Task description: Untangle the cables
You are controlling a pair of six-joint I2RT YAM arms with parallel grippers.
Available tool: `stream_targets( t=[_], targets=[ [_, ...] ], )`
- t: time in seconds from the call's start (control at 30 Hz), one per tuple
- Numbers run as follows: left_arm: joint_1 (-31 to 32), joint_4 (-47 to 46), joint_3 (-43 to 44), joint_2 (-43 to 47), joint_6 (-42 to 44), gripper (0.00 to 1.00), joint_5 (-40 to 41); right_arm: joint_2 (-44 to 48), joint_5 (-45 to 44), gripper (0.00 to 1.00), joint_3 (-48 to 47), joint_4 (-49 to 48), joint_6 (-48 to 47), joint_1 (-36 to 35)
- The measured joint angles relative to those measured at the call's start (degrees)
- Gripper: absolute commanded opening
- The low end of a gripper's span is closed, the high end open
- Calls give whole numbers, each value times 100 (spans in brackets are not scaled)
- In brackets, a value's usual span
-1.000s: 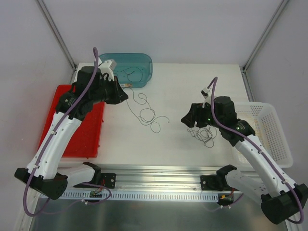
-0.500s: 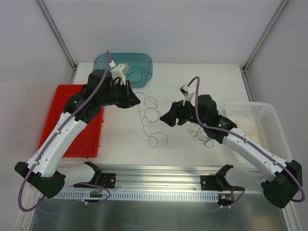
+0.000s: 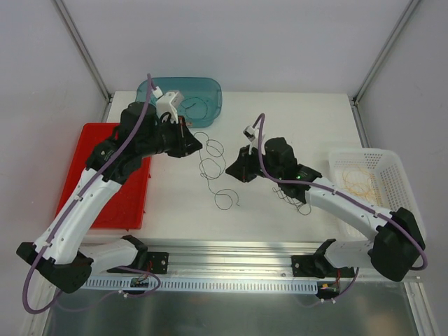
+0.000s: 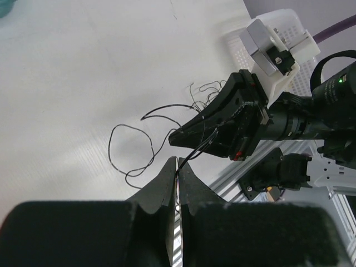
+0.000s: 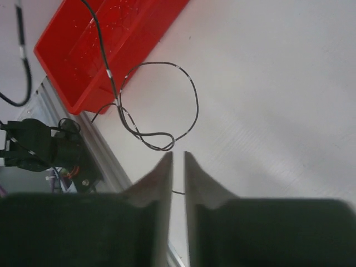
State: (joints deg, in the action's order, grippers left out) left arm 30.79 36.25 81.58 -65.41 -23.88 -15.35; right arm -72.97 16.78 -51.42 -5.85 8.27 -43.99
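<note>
Left claw (image 4: 178,164) fully closed, with the black cable (image 5: 196,97) pinched between two smooth, dark, tapered fingers (image 4: 166,179), above the table (image 3: 294,119) just in front of the bin (image 3: 210,87). From that pinch, a short straight span up to the side of the right claw (image 5: 178,158), slack beyond it. Long axis of the cable in the top view: far to near, leaning slightly right toward the near end. Laid out as a chain of loose curls between the two claws, ending in one open, almost round ring flat on the table. Very thin, dark, with short white bands along its length. Right claw fingers set close together, only a narrow slit between them, with a short bit of wire crossing the slit low down; grip on it not confirmable. A small dark tangle (image 3: 297,199) of tight curls on the table under the right arm (image 3: 336,199), apart from the ring. Yellow-orange cables (image 3: 357,183) coiled in the white lattice basket (image 3: 392,168) at right. Another dark wire (image 3: 197,109) curled inside the translucent blue bin. Red plastic tray (image 3: 105,189), shallow and smooth-walled, at left. Table surface matte white.
</note>
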Motion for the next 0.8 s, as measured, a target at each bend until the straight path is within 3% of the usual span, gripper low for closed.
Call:
stream_targets(
  t=[0.07,0.37,0.43,0.6,0.8],
  targets=[
    [0,-4,-11,122,2,0,127,20,-68,1,0,4,-28,0],
    [0,2,-175,527,55,0,817,787,-702,2,11,715,-509,94],
    [0,7,-184,516,55,0,837,981,-750,16,11,839,-577,168],
    [0,0,-181,452,57,0,702,1075,-669,36,9,863,-601,199],
    [0,0,-173,422,149,0,328,651,-398,50,9,702,-173,236]
  ],
)
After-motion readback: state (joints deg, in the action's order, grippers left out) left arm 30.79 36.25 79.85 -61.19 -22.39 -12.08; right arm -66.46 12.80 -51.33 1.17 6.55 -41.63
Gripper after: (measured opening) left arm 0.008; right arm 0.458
